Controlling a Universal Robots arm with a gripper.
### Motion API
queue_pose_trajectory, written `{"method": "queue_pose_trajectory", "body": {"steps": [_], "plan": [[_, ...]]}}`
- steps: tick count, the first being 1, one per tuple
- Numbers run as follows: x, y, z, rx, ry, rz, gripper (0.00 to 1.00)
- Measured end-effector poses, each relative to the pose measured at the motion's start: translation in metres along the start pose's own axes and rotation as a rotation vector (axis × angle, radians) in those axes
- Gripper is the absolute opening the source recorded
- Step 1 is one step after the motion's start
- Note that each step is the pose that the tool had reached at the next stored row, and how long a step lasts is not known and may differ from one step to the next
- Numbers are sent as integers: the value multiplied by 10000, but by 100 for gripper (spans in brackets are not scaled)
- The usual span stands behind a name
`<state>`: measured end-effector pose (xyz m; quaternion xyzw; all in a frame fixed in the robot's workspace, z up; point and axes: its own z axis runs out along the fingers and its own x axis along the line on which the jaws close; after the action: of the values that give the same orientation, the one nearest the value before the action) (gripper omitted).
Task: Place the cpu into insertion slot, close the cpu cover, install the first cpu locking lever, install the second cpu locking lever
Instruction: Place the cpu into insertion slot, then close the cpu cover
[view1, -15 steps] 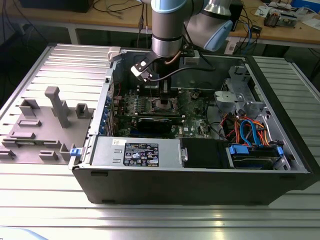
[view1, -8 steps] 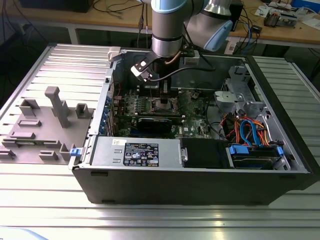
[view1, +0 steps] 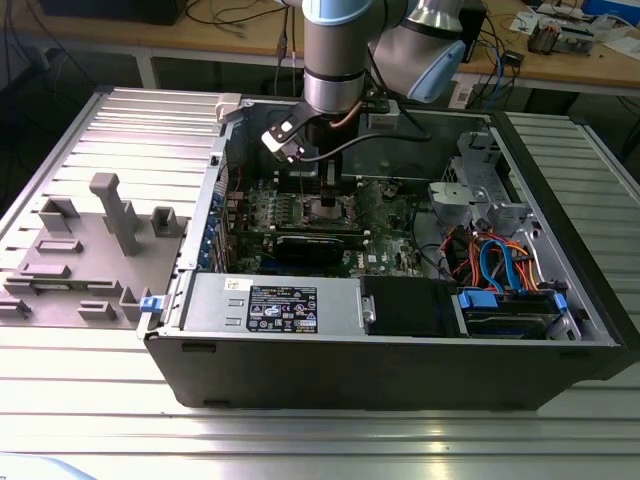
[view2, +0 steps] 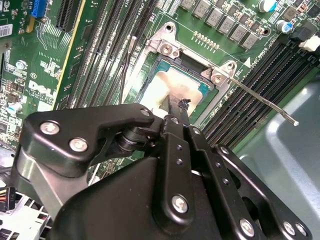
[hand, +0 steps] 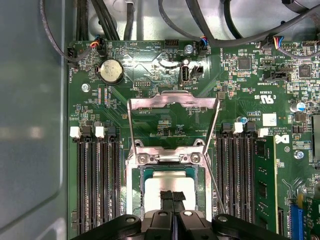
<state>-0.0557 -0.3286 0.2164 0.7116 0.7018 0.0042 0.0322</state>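
Note:
The cpu (hand: 167, 182) lies flat in the insertion slot (hand: 133, 192), its pale metal top showing inside the silver rim. My gripper (hand: 172, 196) hangs right over the chip's middle, fingertips pressed together with nothing between them; in the second wrist view the gripper (view2: 180, 106) tip meets the cpu (view2: 165, 87). The cpu cover (hand: 172, 101) stands flipped open beyond the slot. One thin locking lever (view2: 260, 100) sticks out free to one side, and the other lever (view2: 126, 70) stands raised on the opposite side. In the exterior view the gripper (view1: 325, 205) reaches down into the open computer case (view1: 400, 380).
Long black memory slots (hand: 95, 185) flank the socket on both sides. A black graphics card (view1: 315, 245), a power supply (view1: 270, 305) and bundled cables (view1: 500, 265) crowd the case. A grey fixture (view1: 90, 250) lies on the table at the exterior view's left.

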Motion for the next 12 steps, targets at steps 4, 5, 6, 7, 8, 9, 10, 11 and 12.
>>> {"method": "queue_pose_trajectory", "body": {"steps": [4, 5, 6, 7, 8, 9, 10, 11, 12], "plan": [[-1, 0, -8, 2, -3, 0, 11], [-1, 0, -10, 2, -3, 0, 11], [-1, 0, -14, 2, -2, 0, 11], [-2, 0, -21, 3, -5, 0, 11], [-2, 1, -26, 3, -4, 0, 11], [-2, 1, -31, 2, -3, 0, 11], [-2, 2, -39, 2, -2, 0, 11], [-2, 2, -44, 2, -2, 0, 11], [-1, 2, -44, 0, 2, 0, 11]]}}
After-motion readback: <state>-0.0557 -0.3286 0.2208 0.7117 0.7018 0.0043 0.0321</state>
